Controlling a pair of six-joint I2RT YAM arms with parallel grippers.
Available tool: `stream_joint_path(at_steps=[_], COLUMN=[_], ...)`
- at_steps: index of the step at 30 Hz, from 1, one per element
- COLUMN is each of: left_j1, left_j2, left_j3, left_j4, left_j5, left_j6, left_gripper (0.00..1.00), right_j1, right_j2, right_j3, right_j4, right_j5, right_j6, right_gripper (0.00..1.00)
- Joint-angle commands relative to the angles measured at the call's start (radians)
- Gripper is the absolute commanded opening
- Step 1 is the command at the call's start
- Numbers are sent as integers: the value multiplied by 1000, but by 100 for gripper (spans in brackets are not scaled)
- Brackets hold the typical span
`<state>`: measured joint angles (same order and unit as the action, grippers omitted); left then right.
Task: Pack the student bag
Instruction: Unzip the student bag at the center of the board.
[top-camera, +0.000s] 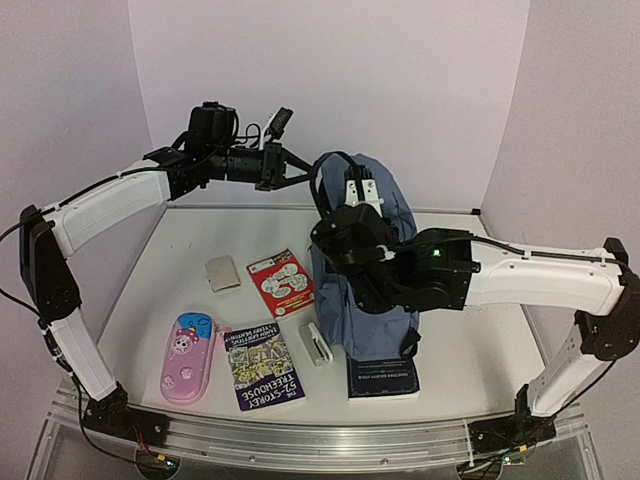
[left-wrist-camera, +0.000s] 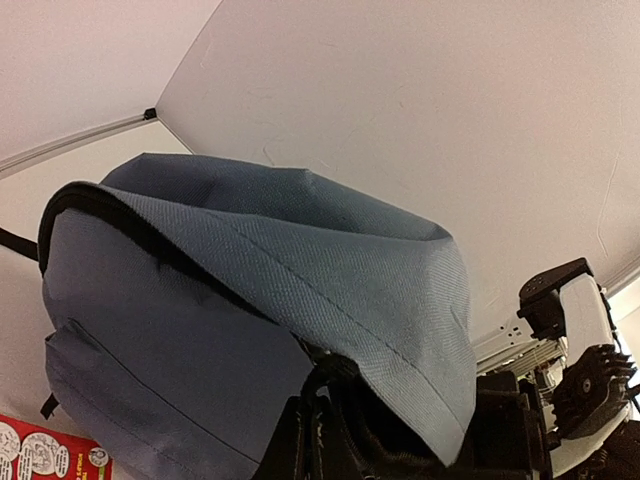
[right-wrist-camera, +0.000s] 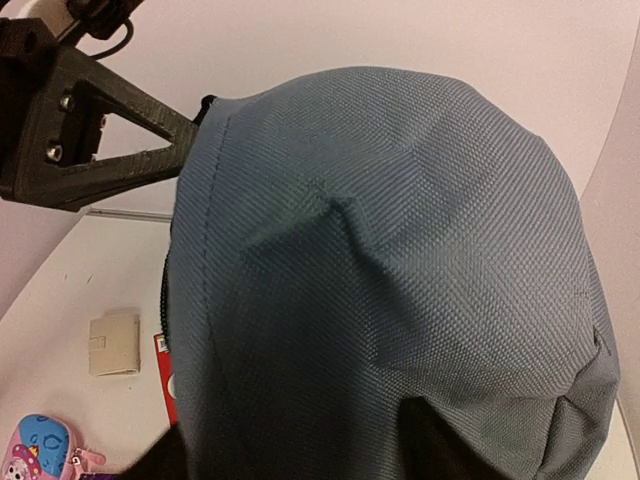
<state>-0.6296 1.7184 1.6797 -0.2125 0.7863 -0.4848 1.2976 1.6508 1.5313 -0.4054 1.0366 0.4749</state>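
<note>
Student bag (top-camera: 375, 290) upright on white table (top-camera: 180, 240) (lilac walls (top-camera: 330, 80)) | left claw (top-camera: 303, 180) pinching it | right claw (top-camera: 358, 190) unclear

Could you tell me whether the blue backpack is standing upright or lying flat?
Upright: the backpack stands tall on the table, its top edge pinched by the left end effector.

Right arm (top-camera: 520, 275) is covering the middle of the student bag (top-camera: 350, 330) from above. Right jaws are not showing clearly in their wrist view, gap unreadable. Bag is overlapping a dark book (top-camera: 383, 382). Red booklet (left-wrist-camera: 45, 455) and pencil case (right-wrist-camera: 40, 450) are getting cropped at frame corners.
</note>
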Motion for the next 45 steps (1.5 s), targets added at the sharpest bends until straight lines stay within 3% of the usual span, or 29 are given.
stream_joint_path(at_steps=[1,2,4,11,18,31,45], left_j1=[-6,-6,0,54,113,139,139], left_j2=[-64,-63,-51,60,146,245,313], left_j3=[-1,7,35,190,242,103,-66], left_j4=[-5,-9,-33,-103,-105,-94,-27], left_j5=[-54,-77,-137,-155,-137,-163,-109], left_j6=[29,26,12,-24,-78,-107,-132], left_gripper=[0,0,0,0,0,0,0], right_j1=[5,5,5,5,5,5,5], right_j2=[-36,-39,-60,-212,-378,-494,-521], right_j3=[21,13,-20,-179,-307,-398,-389], right_j4=[-20,-15,4,112,187,197,197], right_j5=[15,4,-25,-180,-275,-287,-296], right_j6=[12,0,-21,-63,-81,-48,-66], right_gripper=[19,9,1,0,0,0,0])
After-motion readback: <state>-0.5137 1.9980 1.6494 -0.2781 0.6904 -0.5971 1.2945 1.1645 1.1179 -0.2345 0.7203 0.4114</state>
